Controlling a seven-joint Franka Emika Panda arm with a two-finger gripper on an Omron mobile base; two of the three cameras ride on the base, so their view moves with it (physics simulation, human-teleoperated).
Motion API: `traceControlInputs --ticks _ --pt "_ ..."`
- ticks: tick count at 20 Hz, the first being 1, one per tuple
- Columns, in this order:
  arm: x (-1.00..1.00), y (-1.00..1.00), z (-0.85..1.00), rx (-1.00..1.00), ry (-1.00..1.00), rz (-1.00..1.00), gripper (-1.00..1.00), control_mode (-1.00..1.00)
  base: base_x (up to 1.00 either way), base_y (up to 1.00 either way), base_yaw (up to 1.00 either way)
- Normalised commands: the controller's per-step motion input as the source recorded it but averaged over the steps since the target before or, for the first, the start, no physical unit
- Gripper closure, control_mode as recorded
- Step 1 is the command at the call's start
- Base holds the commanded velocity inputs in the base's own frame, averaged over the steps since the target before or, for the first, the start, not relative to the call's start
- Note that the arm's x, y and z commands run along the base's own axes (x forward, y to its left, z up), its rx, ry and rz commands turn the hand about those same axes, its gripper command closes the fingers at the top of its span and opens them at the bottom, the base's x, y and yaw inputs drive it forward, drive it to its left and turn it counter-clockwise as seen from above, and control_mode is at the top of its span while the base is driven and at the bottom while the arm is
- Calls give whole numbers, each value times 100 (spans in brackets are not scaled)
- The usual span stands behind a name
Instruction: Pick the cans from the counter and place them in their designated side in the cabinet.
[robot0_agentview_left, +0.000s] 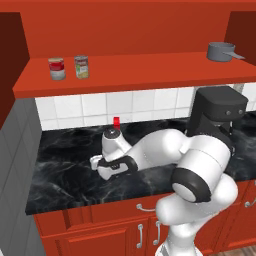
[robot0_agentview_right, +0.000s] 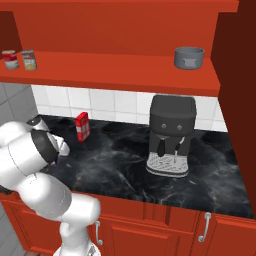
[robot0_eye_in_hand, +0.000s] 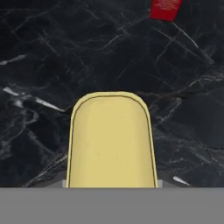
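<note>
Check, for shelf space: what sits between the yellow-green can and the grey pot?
Nothing; the shelf from yellow-green can to grey pot is bare in both base views.

Rendered kitchen, black marble counter (robot0_agentview_right: 125, 160), red cabinet (robot0_agentview_right: 115, 67), white tiles (robot0_agentview_right: 100, 102), coffee machine (robot0_agentview_right: 170, 135)

Black white-veined counter (robot0_eye_in_hand: 52, 57), red cabinet (robot0_agentview_left: 130, 70) (pale yellow tin (robot0_eye_in_hand: 111, 140) below)

Yellow-topped tin (robot0_eye_in_hand: 111, 140) low on black counter (robot0_eye_in_hand: 39, 65).
</note>
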Motion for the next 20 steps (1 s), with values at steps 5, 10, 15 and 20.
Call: traceControlInputs --ticks 5,10,15,20 --pt "-30 -3 50 7 -3 1 100 -100 0 0 0" --pt "-28 -2 53 9 -5 0 100 -100 0 0 0" --pt "-32 -9 44 3 -7 7 100 -100 0 0 0" --pt "-43 -8 36 0 -6 9 100 -100 0 0 0"
